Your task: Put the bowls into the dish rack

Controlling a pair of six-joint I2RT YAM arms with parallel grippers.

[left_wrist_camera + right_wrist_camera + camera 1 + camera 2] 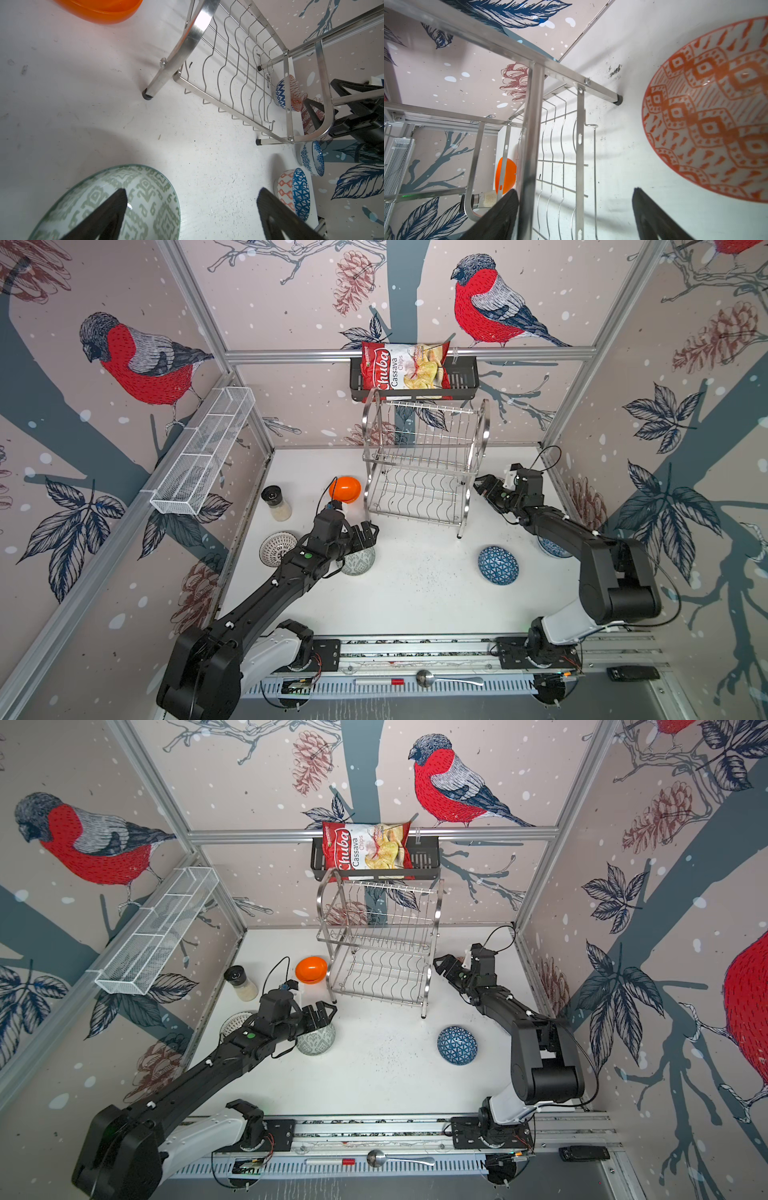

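Left wrist view | bowls (145, 197): five | dish rack (195, 35): one | left fingers (112, 216) spread apart | right fingers (652, 218) spread apart

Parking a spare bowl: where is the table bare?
Bare: white table's middle, between the grey-green bowl and dark-blue triangle bowl, before the steel wire rack. Crowded: left side, by the glass shaker jar, white-ribbed bowl, glossy orange bowl.

blue-floral bowl (552, 551) mostly behind right arm (561, 527), orange bowl (99, 10) cropped
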